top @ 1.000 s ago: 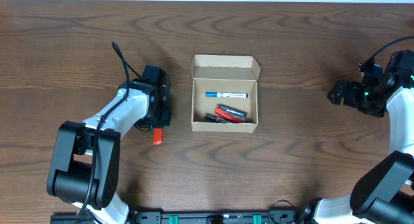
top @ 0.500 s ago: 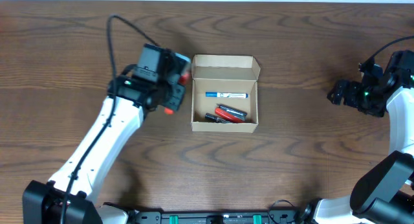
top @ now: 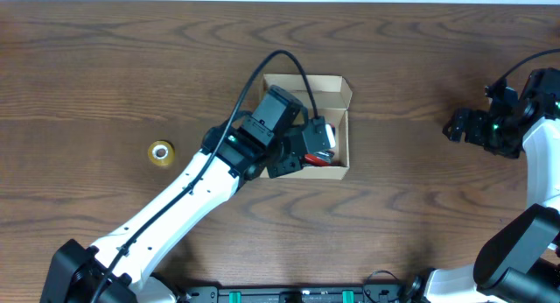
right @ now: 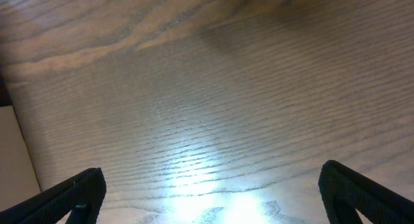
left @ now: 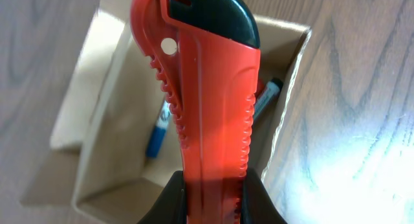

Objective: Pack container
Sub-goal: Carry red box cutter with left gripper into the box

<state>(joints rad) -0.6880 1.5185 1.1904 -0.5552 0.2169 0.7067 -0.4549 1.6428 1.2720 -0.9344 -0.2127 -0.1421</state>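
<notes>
Right now the container [top: 332, 86] sits open just above the middle of the overhead frame, its flap lid folded back toward the top edge so the interior is free for loading. In the left wrist view its tan walls [left: 84, 88] fill the upper left. A blue marker [left: 157, 130] lies on the floor of the box, and a black marker [left: 266, 94] rests against the right-hand wall.

Directly above that opening hangs the red cutter [left: 207, 101], apparently a plastic utility knife with a ridged body and black tip. The left gripper [left: 213, 191] clamps it at the bottom of the frame, one black finger on each flat side. The cutter points lengthwise along the box, probably so it can go in without catching a wall. How high it is above the markers cannot be told. Overhead, the left arm reaches diagonally up from the lower left and covers most of the box.

Near the left of the overhead frame a yellow tape roll [top: 159, 151] lies alone on the wooden table [top: 420, 215]. It is perhaps another item to pack.

At the far right, the right gripper [top: 464, 126] hangs well apart from the box. Its fingers are spread wide with nothing between them, which keeps it out of the left arm's way.
</notes>
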